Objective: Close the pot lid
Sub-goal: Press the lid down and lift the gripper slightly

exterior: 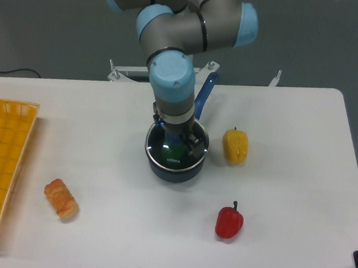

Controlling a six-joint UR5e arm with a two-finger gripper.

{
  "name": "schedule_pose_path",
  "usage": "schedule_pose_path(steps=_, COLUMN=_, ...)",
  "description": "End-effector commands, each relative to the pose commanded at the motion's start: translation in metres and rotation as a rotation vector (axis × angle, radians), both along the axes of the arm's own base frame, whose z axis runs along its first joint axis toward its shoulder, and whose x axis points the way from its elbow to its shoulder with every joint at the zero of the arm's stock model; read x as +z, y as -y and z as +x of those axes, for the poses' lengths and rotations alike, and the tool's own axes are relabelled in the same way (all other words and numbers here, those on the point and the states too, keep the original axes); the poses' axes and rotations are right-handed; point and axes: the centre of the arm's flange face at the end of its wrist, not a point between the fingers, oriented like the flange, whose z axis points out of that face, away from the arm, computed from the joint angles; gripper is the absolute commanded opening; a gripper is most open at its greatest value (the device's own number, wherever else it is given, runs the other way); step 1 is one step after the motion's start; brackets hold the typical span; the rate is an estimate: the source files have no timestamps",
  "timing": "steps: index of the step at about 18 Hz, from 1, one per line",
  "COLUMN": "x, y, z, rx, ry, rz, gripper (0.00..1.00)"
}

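1. Gripper (177, 140) points straight down over the pot centre, fingers at the knob of the lid (164, 159). Wrist blocks the view, so can't tell whether the jaws clamp the knob or are already off it.
2. Lid sits directly below the gripper, level w/ the rim of the pot (175, 171); silver ring matches the rim all round as far as visible. Looks seated or v. close to it.
3. Progress, judged: placement approx done. Left: let go if not yet released, lift arm clear. No visible tilt, but rear edge is hidden by the wrist.
4. Pot: small round dark-blue saucepan, smooth enamel-like wall, long straight blue handle running away behind the gripper.
5. Lid: clear glass disc, thin metal rim, small white lettering near the front edge; something green shows through the glass.
6. Right of gripper, near: yellow bell pepper (235, 146), glossy, blocky.
7. Front-right, further off: red bell pepper (228, 221), shiny, dark stem.
8. Front-left, well apart: bread-like roll (61, 199), ridged, orange-brown.
9. Far left: yellow basket (3, 157), woven grid texture, flat and rectangular.
10. All on a matte white table (285, 198).
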Motion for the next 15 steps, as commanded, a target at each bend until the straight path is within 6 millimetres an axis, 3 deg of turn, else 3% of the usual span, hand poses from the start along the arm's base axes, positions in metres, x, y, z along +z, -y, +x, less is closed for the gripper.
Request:
schedule_pose_path(steps=4, x=0.041, y=0.033, z=-0.028, rx=0.025, ry=-0.03, rz=0.069, gripper=1.0)
schedule_pose_path(steps=15, x=0.076, y=0.084, z=-0.05, rx=-0.038, ry=-0.074, rz=0.073, gripper=1.0)
